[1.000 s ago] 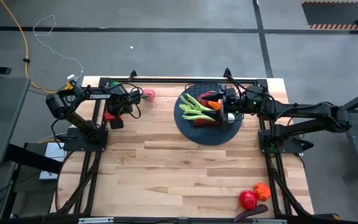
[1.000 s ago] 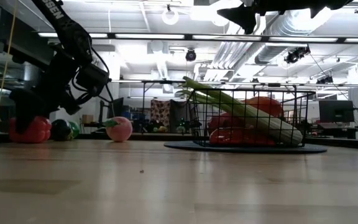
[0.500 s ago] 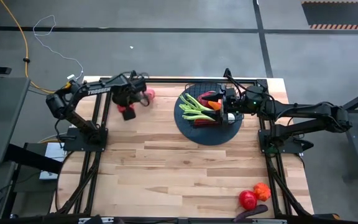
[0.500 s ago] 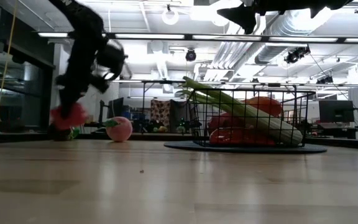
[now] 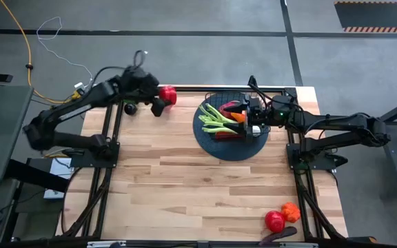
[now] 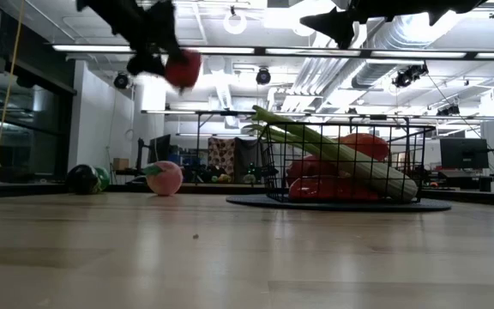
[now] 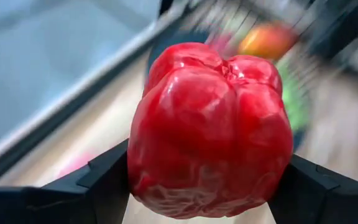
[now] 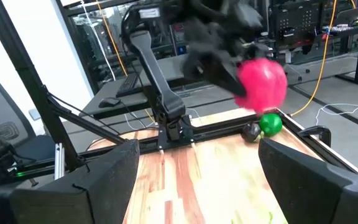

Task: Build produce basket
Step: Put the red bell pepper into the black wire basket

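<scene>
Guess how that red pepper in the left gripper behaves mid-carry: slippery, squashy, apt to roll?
The red pepper looks glossy, so probably somewhat slippery. The left gripper holds it by its broad lobed sides, which show no denting, so likely fairly stiff. Its rounded, lumpy shape suggests it may wobble or roll briefly once dropped in the basket.

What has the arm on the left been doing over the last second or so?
The left gripper, shut on a red bell pepper, lifted it from the table's far-left edge and swung it high toward the basket. The right gripper stayed open over the basket; the peach, the celery and the near-right produce kept their places.
</scene>
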You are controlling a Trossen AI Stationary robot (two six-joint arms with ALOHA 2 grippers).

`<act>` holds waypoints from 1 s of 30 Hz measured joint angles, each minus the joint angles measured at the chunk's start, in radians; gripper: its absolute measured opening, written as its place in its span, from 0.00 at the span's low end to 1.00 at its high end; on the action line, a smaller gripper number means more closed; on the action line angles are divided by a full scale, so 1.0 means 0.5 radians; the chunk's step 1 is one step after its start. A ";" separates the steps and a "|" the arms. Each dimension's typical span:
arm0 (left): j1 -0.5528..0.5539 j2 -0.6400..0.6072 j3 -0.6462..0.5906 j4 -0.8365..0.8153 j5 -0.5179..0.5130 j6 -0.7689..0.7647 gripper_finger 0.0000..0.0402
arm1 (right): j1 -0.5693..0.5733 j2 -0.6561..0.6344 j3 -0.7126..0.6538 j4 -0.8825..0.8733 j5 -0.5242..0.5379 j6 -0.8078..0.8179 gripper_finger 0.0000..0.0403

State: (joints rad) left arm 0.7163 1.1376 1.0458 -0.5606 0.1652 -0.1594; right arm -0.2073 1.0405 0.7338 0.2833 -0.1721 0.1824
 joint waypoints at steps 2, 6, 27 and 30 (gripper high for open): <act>-0.088 -0.162 -0.126 0.274 -0.003 -0.100 0.71 | 0.000 0.000 0.000 0.001 0.004 0.000 0.79; -0.315 -0.452 -0.442 0.842 -0.085 -0.308 0.71 | 0.000 0.000 0.001 0.002 0.007 0.000 0.79; -0.782 -0.581 -0.881 1.599 -0.277 -0.263 0.71 | 0.000 0.000 0.001 -0.010 0.006 0.000 0.79; -0.782 -0.581 -0.881 1.597 -0.259 -0.211 0.71 | 0.000 0.000 0.000 -0.011 0.006 0.000 0.79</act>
State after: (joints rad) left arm 0.3252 0.8471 0.6052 0.2380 0.0357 -0.2651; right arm -0.2073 1.0405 0.7340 0.2779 -0.1692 0.1825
